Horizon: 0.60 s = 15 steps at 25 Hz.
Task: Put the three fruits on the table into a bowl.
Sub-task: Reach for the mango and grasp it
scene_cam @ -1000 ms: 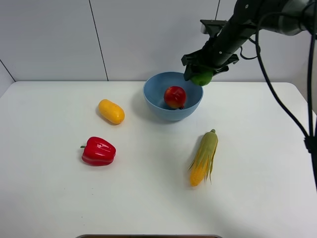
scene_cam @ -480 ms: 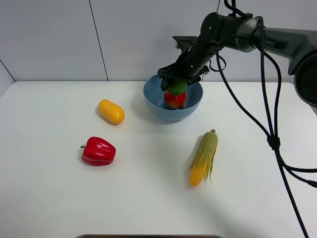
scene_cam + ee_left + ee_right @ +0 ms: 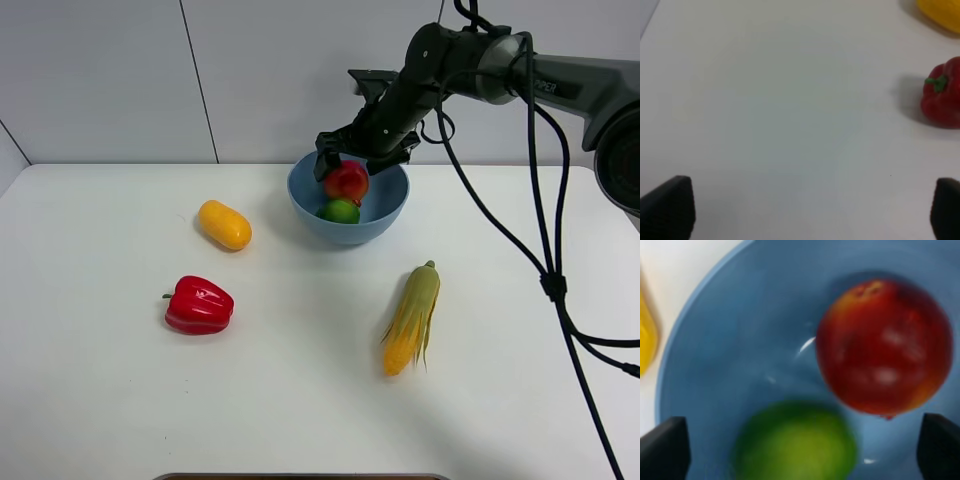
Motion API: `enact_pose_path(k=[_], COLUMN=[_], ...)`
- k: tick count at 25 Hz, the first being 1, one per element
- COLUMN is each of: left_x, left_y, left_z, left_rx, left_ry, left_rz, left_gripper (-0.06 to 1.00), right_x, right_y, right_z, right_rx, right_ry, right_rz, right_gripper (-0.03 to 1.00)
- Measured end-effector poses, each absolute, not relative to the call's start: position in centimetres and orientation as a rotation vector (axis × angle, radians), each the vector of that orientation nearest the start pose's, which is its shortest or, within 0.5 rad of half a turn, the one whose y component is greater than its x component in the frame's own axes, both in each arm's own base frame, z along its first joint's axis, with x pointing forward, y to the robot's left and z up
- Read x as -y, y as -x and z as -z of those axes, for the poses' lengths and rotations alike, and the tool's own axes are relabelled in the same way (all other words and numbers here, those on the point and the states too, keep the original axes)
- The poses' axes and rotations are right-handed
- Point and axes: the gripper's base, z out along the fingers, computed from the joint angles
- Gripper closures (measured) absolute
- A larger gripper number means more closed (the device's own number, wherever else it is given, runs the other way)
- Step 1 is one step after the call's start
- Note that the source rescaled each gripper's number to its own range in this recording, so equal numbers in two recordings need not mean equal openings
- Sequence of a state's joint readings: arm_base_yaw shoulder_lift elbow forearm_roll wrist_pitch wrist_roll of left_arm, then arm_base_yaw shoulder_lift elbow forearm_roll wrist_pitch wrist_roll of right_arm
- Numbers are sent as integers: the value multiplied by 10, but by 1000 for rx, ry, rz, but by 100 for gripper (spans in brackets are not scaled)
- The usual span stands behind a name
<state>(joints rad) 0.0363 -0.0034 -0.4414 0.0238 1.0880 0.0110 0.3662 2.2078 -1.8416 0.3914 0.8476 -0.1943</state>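
The light-blue bowl [image 3: 392, 207] stands at the back middle of the white table [image 3: 300, 400]. The red-and-yellow apple [image 3: 346, 181] and the green lime [image 3: 340, 211] lie inside it. My right gripper [image 3: 360, 160] hangs open and empty just above the bowl. The right wrist view shows the apple [image 3: 885, 347], the lime [image 3: 795, 445] and the bowl's wall [image 3: 740, 340] between its spread fingertips [image 3: 665, 447]. The yellow-orange mango [image 3: 225, 224] lies on the table left of the bowl. My left gripper [image 3: 805, 210] is open and empty over bare table.
A red bell pepper [image 3: 199, 305] lies front left of the mango; it also shows in the left wrist view [image 3: 942, 97]. A corn cob [image 3: 411, 317] with green husk lies front right of the bowl. The right arm's cables [image 3: 545, 260] hang at the right.
My right gripper carried the lime leftward over the bowl and let it go. The lime now lies in the bowl and the apple has shifted toward the back.
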Motion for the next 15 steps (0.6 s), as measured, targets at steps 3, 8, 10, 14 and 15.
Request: enact_pose_path(k=[3, 8, 10, 14, 15], left_x=[-2, -2, -2, -2, -2], left_y=[0, 0, 0, 0, 0], left_z=[-259, -259, -259, -259, -259], left_rx=[-2127, -2127, -2127, -2127, -2127], left_ry=[28, 28, 28, 28, 28], left_rz=[-57, -57, -57, -57, -57], left_gripper=[12, 12, 12, 12, 12], right_x=[-201, -204, -203, -200, -199], right_y=[-444, -444, -443, -440, -441], right_z=[-205, -232, -244, -268, -273], right_rx=[-2644, -2643, -2656, -2694, -2688], right_ry=[505, 570, 604, 619, 607], right_rz=[-566, -592, -582, -538, -520], right_gripper=[11, 10, 10, 10, 10])
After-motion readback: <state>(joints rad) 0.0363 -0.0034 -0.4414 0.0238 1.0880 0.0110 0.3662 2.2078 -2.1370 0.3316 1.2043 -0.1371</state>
